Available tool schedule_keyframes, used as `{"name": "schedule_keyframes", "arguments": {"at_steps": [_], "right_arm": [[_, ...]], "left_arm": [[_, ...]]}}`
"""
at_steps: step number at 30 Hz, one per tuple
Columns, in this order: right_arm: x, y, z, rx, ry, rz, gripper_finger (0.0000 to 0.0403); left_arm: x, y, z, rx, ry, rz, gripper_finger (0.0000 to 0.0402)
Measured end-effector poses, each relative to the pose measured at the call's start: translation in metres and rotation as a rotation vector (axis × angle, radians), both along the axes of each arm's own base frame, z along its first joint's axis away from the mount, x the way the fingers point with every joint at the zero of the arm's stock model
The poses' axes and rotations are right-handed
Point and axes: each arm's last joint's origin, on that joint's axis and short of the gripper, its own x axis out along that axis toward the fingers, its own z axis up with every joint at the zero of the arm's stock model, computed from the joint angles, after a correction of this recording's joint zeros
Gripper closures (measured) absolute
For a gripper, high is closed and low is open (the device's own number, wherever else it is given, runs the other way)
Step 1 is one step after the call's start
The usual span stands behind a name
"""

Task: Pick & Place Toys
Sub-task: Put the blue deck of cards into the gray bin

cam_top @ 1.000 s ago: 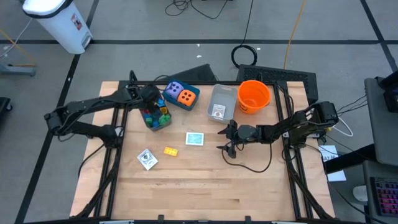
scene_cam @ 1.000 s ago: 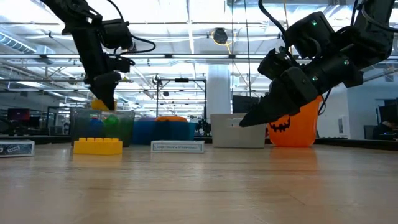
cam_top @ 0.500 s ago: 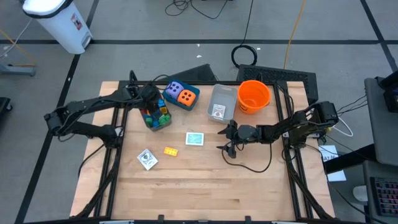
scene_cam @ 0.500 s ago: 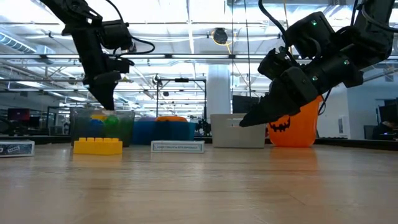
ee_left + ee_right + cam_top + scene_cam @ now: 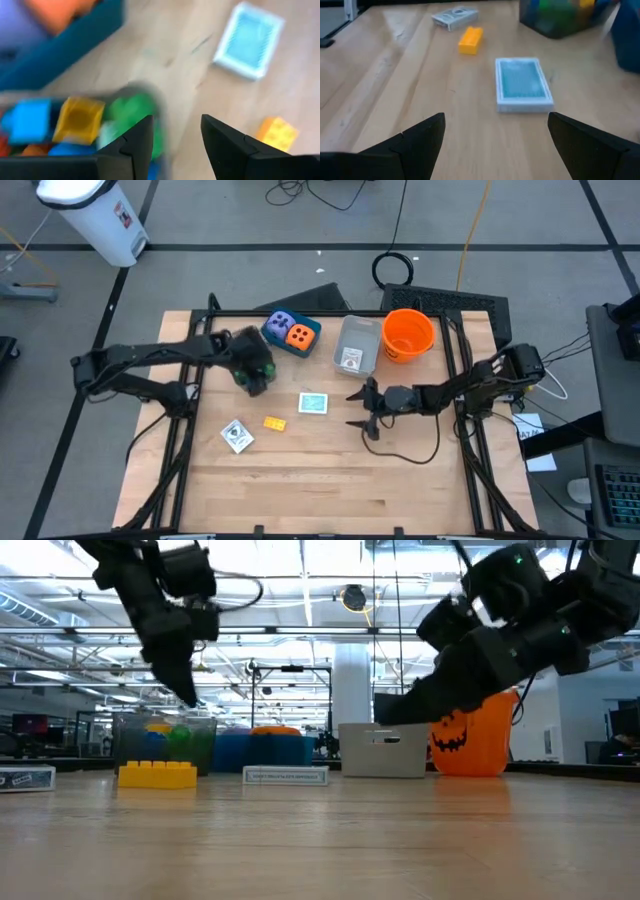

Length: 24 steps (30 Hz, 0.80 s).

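Surface: a pale wooden table (image 5: 300,480) is sitting on a grey floor crossed by dark lines; a white bin (image 5: 95,215) is standing off the far left corner and black cables are trailing behind the far edge. The low view is looking into a hall with ceiling lights and shelving.

Containers:
- Clear tub (image 5: 252,370), left of centre, is holding blue, yellow, green and orange bricks (image 5: 75,120).
- Teal box (image 5: 290,333), just behind the tub, is carrying a purple die (image 5: 282,325) and an orange die (image 5: 300,335).
- Grey tray (image 5: 357,345), centre back, is holding a small card pack.
- Orange bucket (image 5: 408,332) is standing just right of the tray, a dark face printed on its side.

Loose items:
- Blue-backed card deck (image 5: 313,403) is lying at mid-table.
- Yellow brick (image 5: 274,422) is lying just front-left of the deck.
- Boxed card pack (image 5: 236,436) is lying left of the brick, nearer the front.

Arms:
- Left gripper (image 5: 250,363) is hovering over the clear tub, covering most of it from above; its fingers (image 5: 135,145) are standing part-way apart with nothing between them.
- Right gripper (image 5: 360,408) is hanging low to the right of the card deck, pointing at it, jaws spread wide and gripping nothing; no object is lying between it and the deck.
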Motion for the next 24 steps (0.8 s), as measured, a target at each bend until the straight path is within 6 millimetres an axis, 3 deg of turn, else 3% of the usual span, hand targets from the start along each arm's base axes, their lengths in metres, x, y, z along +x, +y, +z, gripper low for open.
{"name": "schedule_keyframes", "arguments": {"at_steps": [5, 12, 18, 24], "right_arm": [[0.016, 0.007, 0.015, -0.075, -0.016, -0.025, 0.0055], [0.042, -0.006, 0.03, -0.133, 0.019, -0.048, 0.0055], [0.07, -0.02, 0.02, -0.128, 0.05, -0.04, 0.0055], [0.1, -0.023, 0.008, -0.1, 0.061, 0.021, 0.0055]], "left_arm": [[0.029, -0.039, 0.013, 0.107, -0.212, -0.176, 0.0231], [0.054, -0.085, 0.038, 0.21, -0.576, -0.304, 0.0231], [0.051, -0.103, 0.022, 0.176, -0.777, -0.276, 0.0231], [0.039, -0.109, -0.001, 0.152, -0.84, -0.282, 0.0231]]}}
